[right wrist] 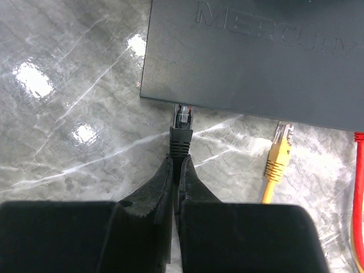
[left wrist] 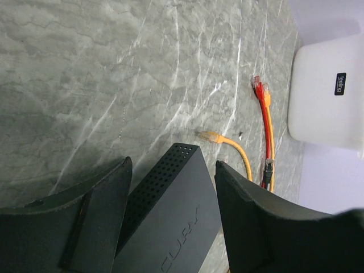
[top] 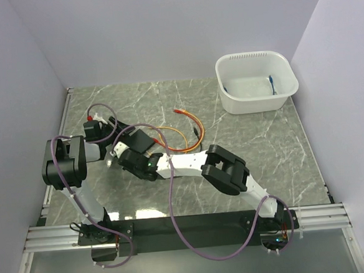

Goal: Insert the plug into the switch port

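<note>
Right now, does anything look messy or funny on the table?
Yes. A yellow plug lies loose beside the black switch, plugged into nothing, and orange and red cables sprawl in loops nearby.

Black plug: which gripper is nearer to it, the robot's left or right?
Right. The right gripper is shut on the black plug, at the switch; the left gripper clasps the switch, away from the plug.
</note>
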